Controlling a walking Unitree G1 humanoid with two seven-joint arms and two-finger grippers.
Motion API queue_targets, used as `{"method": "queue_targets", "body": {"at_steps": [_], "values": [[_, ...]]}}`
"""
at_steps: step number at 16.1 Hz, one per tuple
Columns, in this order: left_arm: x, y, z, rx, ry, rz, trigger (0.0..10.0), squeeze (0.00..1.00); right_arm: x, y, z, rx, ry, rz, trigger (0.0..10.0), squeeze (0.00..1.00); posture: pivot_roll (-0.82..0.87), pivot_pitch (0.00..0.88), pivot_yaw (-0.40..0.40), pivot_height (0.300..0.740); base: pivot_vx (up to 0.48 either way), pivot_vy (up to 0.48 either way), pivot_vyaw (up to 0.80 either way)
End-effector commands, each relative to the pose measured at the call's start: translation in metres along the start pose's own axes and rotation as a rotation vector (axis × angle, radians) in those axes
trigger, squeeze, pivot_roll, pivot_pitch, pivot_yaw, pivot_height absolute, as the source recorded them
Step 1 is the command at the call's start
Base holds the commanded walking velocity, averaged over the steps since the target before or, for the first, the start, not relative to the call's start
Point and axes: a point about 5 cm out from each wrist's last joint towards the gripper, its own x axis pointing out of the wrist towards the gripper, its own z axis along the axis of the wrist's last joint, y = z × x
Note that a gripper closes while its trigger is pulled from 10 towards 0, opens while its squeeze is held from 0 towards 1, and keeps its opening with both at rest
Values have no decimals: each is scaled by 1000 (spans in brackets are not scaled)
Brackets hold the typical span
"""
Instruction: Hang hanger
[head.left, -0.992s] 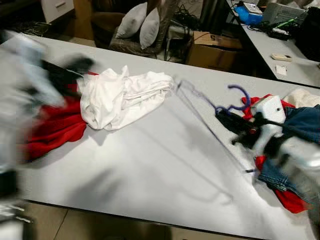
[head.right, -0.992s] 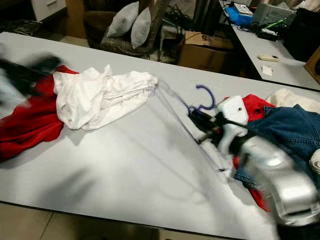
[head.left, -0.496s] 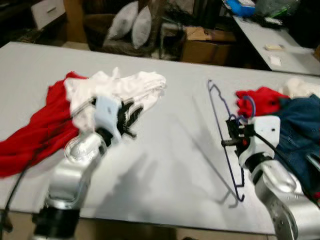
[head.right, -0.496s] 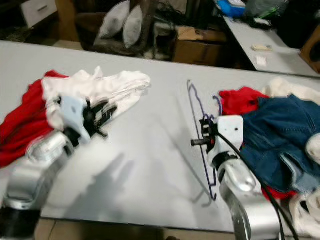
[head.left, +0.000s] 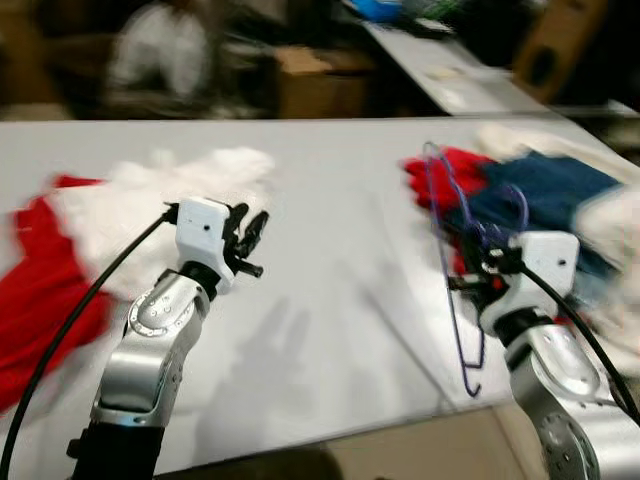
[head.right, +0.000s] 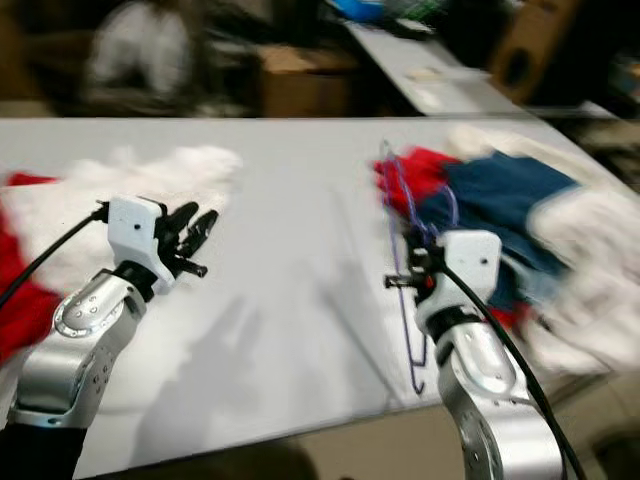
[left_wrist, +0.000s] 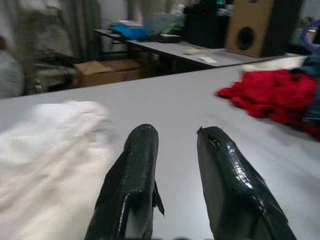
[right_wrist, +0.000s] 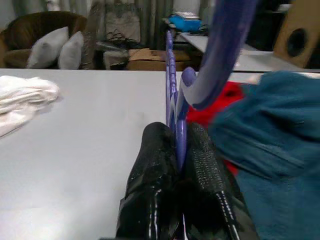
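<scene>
From the head cameras, which are blurred, I see my right gripper (head.left: 478, 268) raised above the grey table (head.left: 340, 300), its fingers clamped on a purple hanger (head.left: 452, 270) that stands nearly upright, hook near the gripper, its wire frame running from high above the table to a low end near the table's front edge. Behind it lie a red cloth (head.left: 440, 180) and a blue garment (head.left: 540, 195). My left gripper (head.left: 250, 235) is held up over the table near a white cloth (head.left: 150, 200), with another red garment (head.left: 40, 290) at the far left.

On the left wrist camera, the two black fingers (left_wrist: 132, 185) stand parted, holding nothing, the table and white cloth beyond them.

On the right wrist camera, the fingers (right_wrist: 152, 185) are pressed together on the hanger's purple wire, its hook curving overhead.
</scene>
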Motion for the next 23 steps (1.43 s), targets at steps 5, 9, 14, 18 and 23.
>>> {"method": "queue_targets", "body": {"at_steps": [5, 9, 14, 18, 23], "values": [[6, -12, -3, -38, -11, 5, 10000, 0, 4, -9, 4, -225, 23, 1, 10000, 0, -29, 0, -59, 740, 0, -480, -134], [8, -14, -3, -83, -18, 8, 10000, 0, 2, -16, 1, -103, 34, -29, 10000, 0, -36, 0, -49, 740, 0, -200, 0], [12, -11, -2, -74, -30, 25, 10000, 0, -2, -10, -4, -104, 28, -5, 10000, 0, -40, 0, -40, 740, 130, 0, 0], [13, -15, -2, -80, -27, 5, 10000, 0, -2, -7, -4, -117, 11, 11, 10000, 0, -45, 0, -38, 740, 405, 0, 0], [11, -21, -9, -84, -13, -17, 10000, 0, -9, -13, -5, -108, 13, 5, 10000, 0, -69, 0, -21, 740, 371, 0, -534]]}}
